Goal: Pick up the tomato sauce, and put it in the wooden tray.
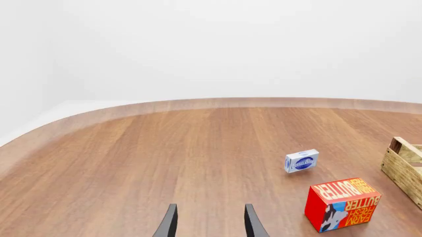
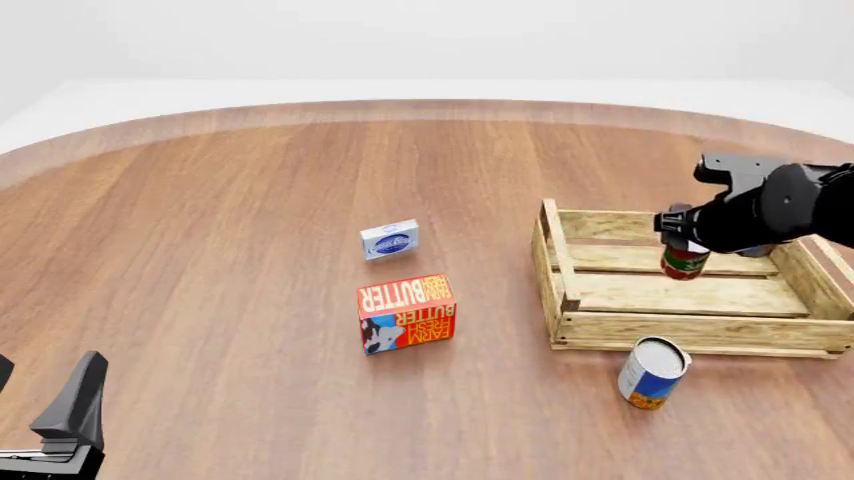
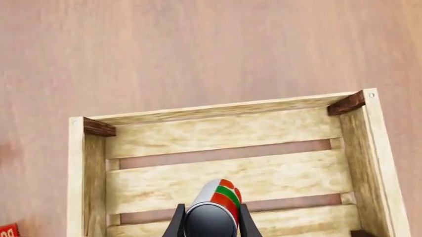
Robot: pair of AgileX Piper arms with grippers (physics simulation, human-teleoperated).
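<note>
Front view: 1 tomato sauce (image 2: 685, 262), 1 wooden tray (image 2: 694, 293), 2 boxes.

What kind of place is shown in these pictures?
Probably a simulated tabletop test scene, not a real room: a round wooden table against blank white, with groceries such as a butter box and a wooden tray.

Front view overlooks the whole table (image 2: 240, 250); right wrist looks straight down, sharing the wooden tray (image 3: 218, 133).
</note>
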